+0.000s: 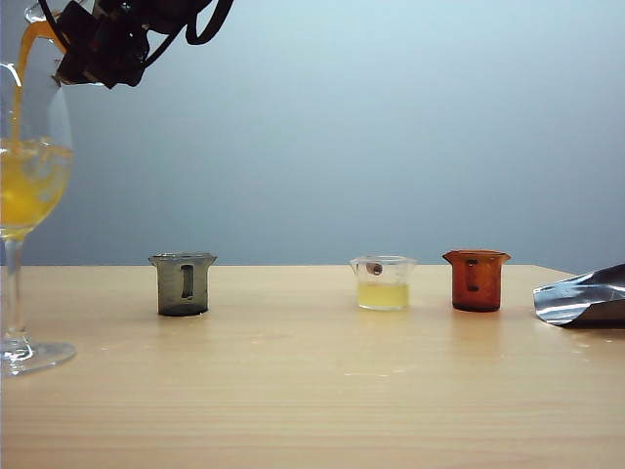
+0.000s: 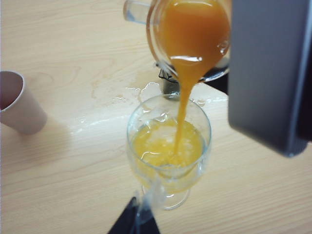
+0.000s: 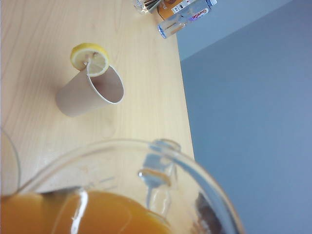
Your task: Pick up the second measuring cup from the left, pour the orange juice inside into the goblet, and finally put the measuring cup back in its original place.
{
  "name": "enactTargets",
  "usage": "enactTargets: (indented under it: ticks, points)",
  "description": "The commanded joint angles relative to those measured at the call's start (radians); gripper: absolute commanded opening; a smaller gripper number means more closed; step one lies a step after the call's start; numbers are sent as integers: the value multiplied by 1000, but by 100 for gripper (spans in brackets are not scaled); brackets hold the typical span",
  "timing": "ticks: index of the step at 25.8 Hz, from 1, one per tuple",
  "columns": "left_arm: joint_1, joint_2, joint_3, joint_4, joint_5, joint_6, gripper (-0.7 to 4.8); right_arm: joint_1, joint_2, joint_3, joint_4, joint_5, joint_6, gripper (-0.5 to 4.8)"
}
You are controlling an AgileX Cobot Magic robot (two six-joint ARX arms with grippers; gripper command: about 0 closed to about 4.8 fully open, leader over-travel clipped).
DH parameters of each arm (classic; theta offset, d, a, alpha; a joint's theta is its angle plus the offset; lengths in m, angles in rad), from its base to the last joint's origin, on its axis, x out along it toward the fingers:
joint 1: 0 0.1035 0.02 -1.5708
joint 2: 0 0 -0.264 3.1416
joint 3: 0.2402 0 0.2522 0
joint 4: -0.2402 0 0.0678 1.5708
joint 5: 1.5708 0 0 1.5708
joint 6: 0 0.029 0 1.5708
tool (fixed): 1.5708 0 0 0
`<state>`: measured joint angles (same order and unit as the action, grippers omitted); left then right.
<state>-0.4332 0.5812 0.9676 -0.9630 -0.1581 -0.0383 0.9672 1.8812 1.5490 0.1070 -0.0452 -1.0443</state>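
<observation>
Table [image 1: 312,391]: 4 cups [image 1: 183,283], 1 goblet [image 1: 29,176] | right tool [image 1: 107,44] over goblet grips measuring cup [image 2: 190,34] | left tool [image 2: 134,222] by goblet, unclear

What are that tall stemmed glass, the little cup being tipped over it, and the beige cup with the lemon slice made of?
The goblet looks like clear glass: thin, glossy, sharp highlights. The measuring cup, held tilted above it by the right gripper, seems to be clear plastic, though glass can't be ruled out. The beige cup looks like matte paper. The left gripper is partly seen.
</observation>
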Motion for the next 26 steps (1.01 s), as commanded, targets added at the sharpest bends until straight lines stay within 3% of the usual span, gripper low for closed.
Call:
enactTargets:
  ticks: [1,26]
  points:
    - [0,-1,4,10,2,0,-3,2,-10,9,37,2,-34,116]
    - [0,-1,4,10,2,0,-3,1,-10,8,77,1,-163,115]
